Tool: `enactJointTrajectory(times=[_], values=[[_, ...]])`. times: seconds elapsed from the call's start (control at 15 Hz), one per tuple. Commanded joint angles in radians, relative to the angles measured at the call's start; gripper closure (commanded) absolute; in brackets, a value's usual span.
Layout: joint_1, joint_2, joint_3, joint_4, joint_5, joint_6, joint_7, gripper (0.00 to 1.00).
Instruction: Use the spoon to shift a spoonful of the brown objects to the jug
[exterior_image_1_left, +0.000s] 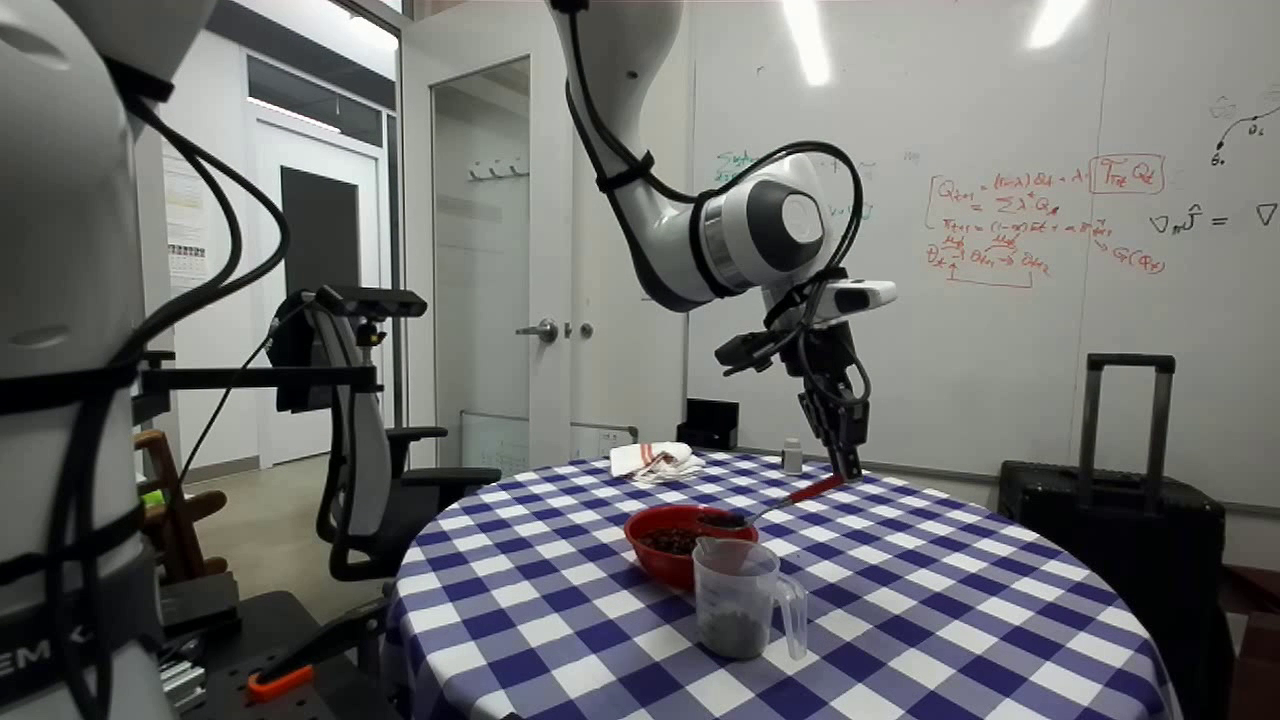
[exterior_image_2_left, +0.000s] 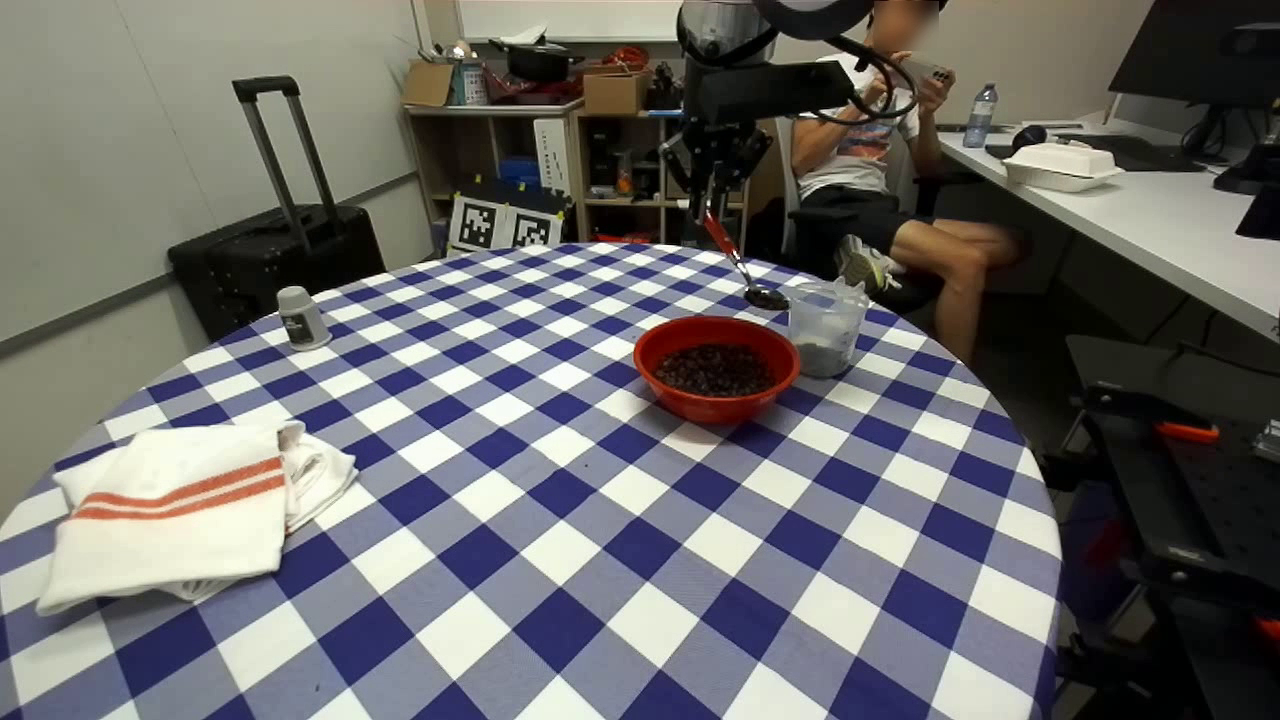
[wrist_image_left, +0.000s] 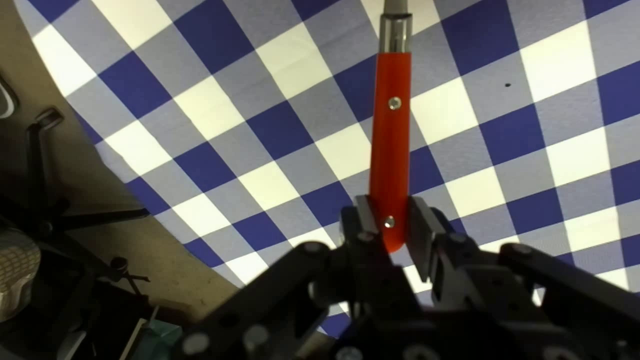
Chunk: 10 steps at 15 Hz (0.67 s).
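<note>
In an exterior view, the claw (exterior_image_1_left: 848, 474) grips the spoon (exterior_image_1_left: 812, 489) by the end of its red handle; the spoon slopes down to the left, a dark load (exterior_image_1_left: 720, 520) in its head. A red bowl (exterior_image_1_left: 652, 562) of brown objects (exterior_image_1_left: 668, 541) sits on the checked surface (exterior_image_1_left: 940, 620), with the clear jug (exterior_image_1_left: 745, 590) upright just nearer, dark low down inside. A white towel (exterior_image_1_left: 655, 460) and a small bottle (exterior_image_1_left: 792, 458) rest on the far side.

In an exterior view, the jug stands just right of the bowl; the spoon's loaded head hangs above the surface just left of the jug's rim; whether they touch I cannot tell.

In the wrist view, the claw's fingers (wrist_image_left: 421, 230) pinch the handle's near end from left and right.
</note>
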Motion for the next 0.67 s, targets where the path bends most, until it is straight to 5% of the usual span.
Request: enactJointTrajectory(times=[0.0,0.6], values=[[-0.017,-0.036,-0.015,-0.040,0.021,-0.003,-0.045,0.95],[-0.038,-0.066,-0.061,-0.086,0.008,0.004,-0.033,0.95]])
